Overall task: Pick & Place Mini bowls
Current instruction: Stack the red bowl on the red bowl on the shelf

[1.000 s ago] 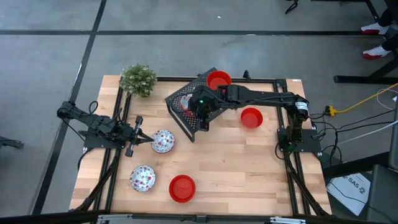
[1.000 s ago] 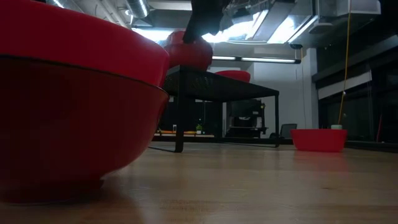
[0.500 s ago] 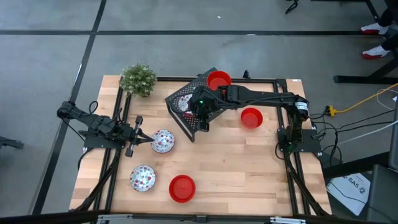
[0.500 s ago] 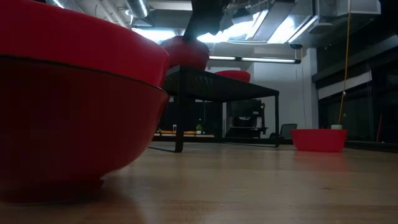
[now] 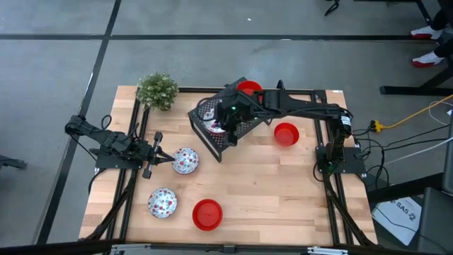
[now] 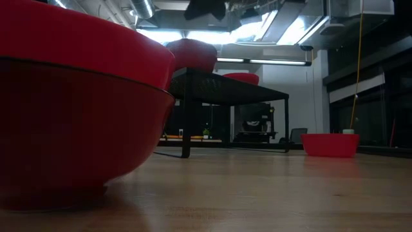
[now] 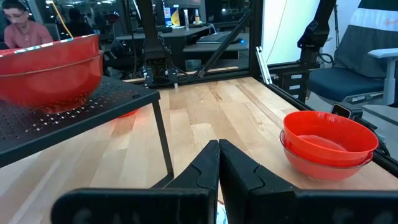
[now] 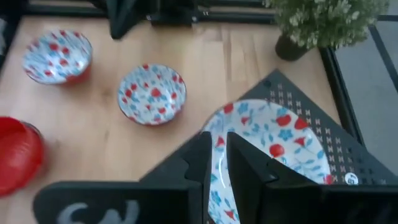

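Note:
My right gripper hovers over the black mesh rack, its fingers a narrow gap apart and touching nothing. Just below it a floral bowl sits on its base on the rack top; the low view shows its red outside with the gripper clear above. A red bowl sits on the rack's far corner. On the table stand two floral bowls and two red ones. My left gripper waits shut beside the farther floral bowl.
A small green potted plant stands at the table's far left corner. Bare wood lies between the rack and the near edge, right of the red bowl. A person sits in the room beyond.
My right gripper rose straight up clear of the floral bowl on the rack top. The bowl stays on the rack, now level and more uncovered in the high view.

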`<act>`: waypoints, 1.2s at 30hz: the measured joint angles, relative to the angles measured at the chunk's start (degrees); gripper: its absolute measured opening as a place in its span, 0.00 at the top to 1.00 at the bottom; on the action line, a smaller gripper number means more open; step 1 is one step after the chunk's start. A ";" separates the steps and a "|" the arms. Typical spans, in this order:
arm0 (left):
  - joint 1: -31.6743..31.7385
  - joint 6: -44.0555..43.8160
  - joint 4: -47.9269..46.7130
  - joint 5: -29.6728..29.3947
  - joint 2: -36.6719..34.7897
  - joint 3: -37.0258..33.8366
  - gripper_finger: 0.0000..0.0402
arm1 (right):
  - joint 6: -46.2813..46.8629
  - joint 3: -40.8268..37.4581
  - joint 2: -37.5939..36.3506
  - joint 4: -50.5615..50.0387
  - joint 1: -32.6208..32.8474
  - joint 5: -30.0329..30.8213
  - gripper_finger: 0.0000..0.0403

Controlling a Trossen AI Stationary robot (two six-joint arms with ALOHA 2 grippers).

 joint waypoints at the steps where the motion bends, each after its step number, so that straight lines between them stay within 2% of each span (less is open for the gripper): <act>1: 0.00 0.00 0.00 0.00 0.00 0.00 0.99 | 0.55 0.50 0.00 -0.12 0.00 -0.55 0.87; 7: 0.00 0.00 0.00 0.00 0.00 -0.02 0.99 | 5.78 5.07 -0.02 -5.83 0.00 -3.79 0.87; 16: 0.00 0.00 0.00 0.00 0.00 0.00 0.99 | 12.90 8.85 0.00 -23.17 2.07 -7.04 0.87; 22: 0.00 0.00 0.00 0.00 -0.02 -0.02 0.99 | 17.41 6.21 0.04 -30.85 5.08 -11.09 0.87; 26: -0.02 0.00 0.00 0.00 0.00 0.00 0.99 | 18.37 3.81 0.04 -36.78 8.17 -11.52 0.87; 33: -0.02 0.00 0.00 0.00 0.00 -0.02 0.99 | 18.48 -3.54 -1.70 -36.99 13.82 -12.17 0.87; 36: 0.00 0.00 0.00 0.01 -0.01 -0.01 0.99 | 19.28 -6.06 -3.59 -37.06 16.27 -9.47 0.87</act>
